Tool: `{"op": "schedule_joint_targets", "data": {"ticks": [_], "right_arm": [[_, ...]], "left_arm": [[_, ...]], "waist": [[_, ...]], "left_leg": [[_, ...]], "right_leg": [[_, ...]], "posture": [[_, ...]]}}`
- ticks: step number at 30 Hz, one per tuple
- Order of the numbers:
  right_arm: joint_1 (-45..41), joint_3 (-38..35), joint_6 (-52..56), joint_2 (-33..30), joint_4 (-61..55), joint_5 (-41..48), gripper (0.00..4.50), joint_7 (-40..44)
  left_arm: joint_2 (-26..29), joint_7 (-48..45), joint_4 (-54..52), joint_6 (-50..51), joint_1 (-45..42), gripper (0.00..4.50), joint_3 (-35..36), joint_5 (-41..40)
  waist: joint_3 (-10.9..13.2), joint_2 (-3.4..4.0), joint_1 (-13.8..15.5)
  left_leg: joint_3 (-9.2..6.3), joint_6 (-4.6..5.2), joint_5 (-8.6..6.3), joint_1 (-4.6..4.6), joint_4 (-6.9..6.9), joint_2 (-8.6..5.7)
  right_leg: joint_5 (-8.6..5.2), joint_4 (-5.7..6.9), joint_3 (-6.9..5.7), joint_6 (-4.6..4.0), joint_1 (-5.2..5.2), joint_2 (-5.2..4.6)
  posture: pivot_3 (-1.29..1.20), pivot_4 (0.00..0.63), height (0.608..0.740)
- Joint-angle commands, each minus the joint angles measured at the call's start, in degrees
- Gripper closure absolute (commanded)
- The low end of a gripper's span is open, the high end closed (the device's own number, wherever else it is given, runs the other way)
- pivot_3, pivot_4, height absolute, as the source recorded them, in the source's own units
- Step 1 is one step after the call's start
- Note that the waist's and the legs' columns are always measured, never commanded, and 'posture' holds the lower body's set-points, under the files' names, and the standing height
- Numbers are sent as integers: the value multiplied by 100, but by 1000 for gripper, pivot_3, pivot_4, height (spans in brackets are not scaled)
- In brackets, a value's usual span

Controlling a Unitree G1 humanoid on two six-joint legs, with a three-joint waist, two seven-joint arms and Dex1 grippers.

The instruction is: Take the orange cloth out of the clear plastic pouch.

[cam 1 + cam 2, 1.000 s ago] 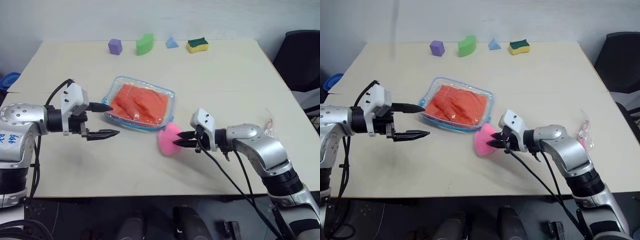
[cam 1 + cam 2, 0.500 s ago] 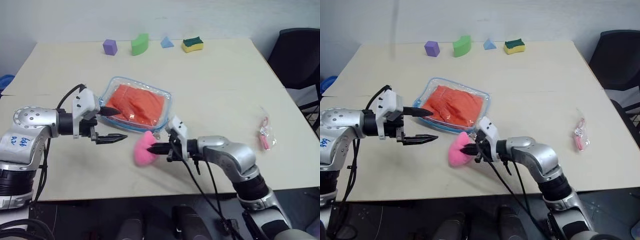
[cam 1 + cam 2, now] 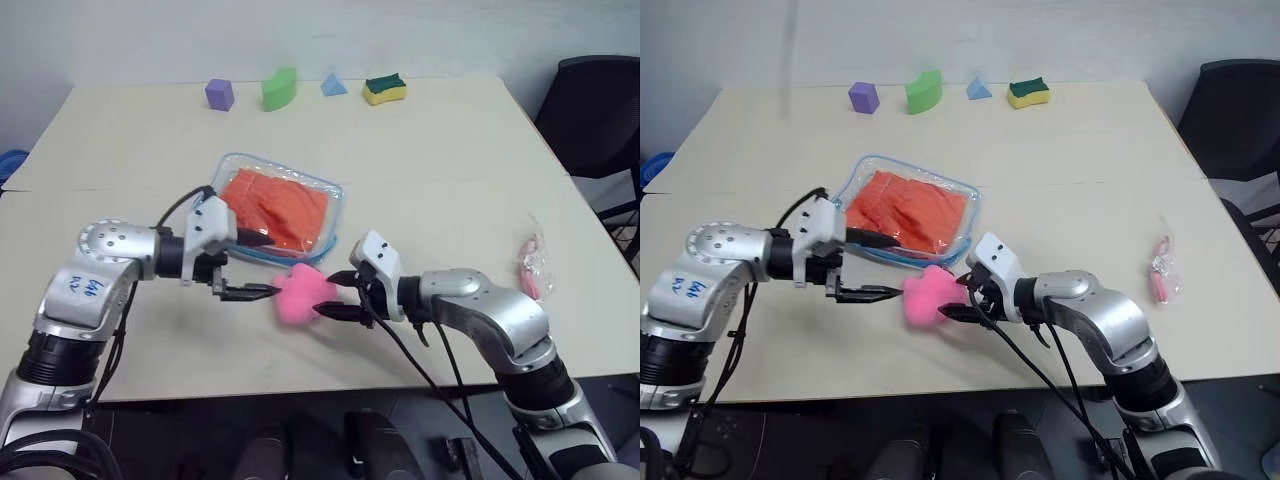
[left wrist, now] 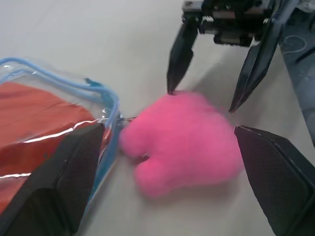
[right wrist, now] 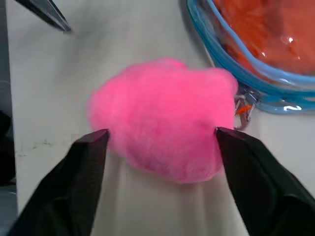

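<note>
Right pincer (image 3: 335, 293) has opened; left pincer (image 3: 262, 265) gapes empty beside the clear plastic pouch (image 3: 330, 190).

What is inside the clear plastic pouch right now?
The orange cloth fills the clear plastic pouch, folded and wrinkled. Whatever lies beneath the folds is covered. The pink fluffy ball sits outside, by its near edge.
</note>
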Motion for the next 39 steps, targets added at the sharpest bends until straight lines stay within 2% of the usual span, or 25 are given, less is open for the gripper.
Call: {"op": "schedule_joint_targets", "data": {"ticks": [1, 3, 5, 9, 12, 16, 19, 28, 30, 31, 36, 39], "right_arm": [[-164, -239, 104, -209, -429, 195, 1027, 60], [-242, -247, 33, -466, -566, 170, 1027, 173], [-332, -178, -365, -1045, -672, -107, 1027, 465], [-451, 214, -1548, -1948, -303, -1045, 1027, 841], [-670, 524, -2652, -2063, 430, -1843, 1027, 920], [-962, 884, -3666, -1648, 1178, -2479, 1027, 963], [-1147, 1194, -4652, -1290, 1757, -3093, 998, 832], [-1503, 1347, -6388, -390, 3133, -3935, 998, 595], [-1616, 1327, -6665, -238, 3435, -4037, 1410, 550], [-1652, 1313, -6762, -183, 3545, -4069, 1632, 547], [-1778, 1320, -7024, 171, 3997, -4177, 3320, 514], [-1807, 1334, -7130, 313, 4166, -4266, 3320, 523]], "left_arm": [[-71, -55, -110, -132, -152, 0, -78, 45], [-116, -92, -130, -164, -150, 0, -179, 76], [-154, -133, -176, -231, -104, 0, -395, 207], [-258, -42, -115, -410, -41, 0, -767, 612], [-357, 64, -3, -568, 40, 0, -1040, 958], [-512, 305, 99, -556, 152, 0, -1084, 1152], [-473, 354, -44, -440, 306, 569, -960, 1092], [13, 473, -781, 240, 944, 3206, -269, 714], [72, 598, -925, 481, 998, 3771, -131, 645], [86, 646, -978, 566, 1010, 3775, -88, 617], [4, 957, -1158, 847, 1017, 3775, 100, 485], [14, 1029, -1215, 893, 1046, 3775, 126, 463]], "waist": [[0, 0, 3], [0, 0, 5], [2, 3, 8], [2, 2, 15], [1, 2, -2], [1, 2, -16], [1, 2, -13], [1, 2, -18], [1, 2, -22], [1, 2, -20], [1, 2, -20], [1, 2, -21]], "left_leg": [[0, 0, 0, 0, 0, 0], [0, 0, 0, -1, 1, -1], [1, 1, 0, -1, 1, -1], [3, 4, -2, -1, 2, -5], [6, 4, -2, 1, 2, -4], [14, 4, -2, 4, 0, 0], [15, 3, -2, 5, 1, 1], [13, 1, -1, 6, 2, 1], [12, 0, 0, 6, 1, 2], [12, 0, 0, 6, 1, 2], [12, 0, 0, 6, 2, 1], [12, -1, 0, 5, 2, 1]], "right_leg": [[0, 0, 0, 0, 0, 0], [0, -5, 0, 0, 0, -1], [0, -15, 0, 0, 0, -1], [0, -26, 1, 0, 3, -3], [0, -25, 2, 0, 3, 2], [0, -18, 12, 0, 0, 8], [0, -16, 14, 0, 0, 8], [0, -16, 13, 0, -1, 4], [0, -15, 12, 0, -1, 5], [0, -14, 12, 0, -1, 5], [0, 3, 11, 0, -1, 5], [0, 4, 11, 0, -1, 5]], "posture": [[0, 150, 740], [0, 150, 740], [0, 150, 740], [0, 150, 740], [0, 150, 740], [0, 150, 740], [0, 150, 740], [0, 150, 740], [0, 150, 740], [0, 150, 740], [0, 150, 740], [0, 150, 740]]}}
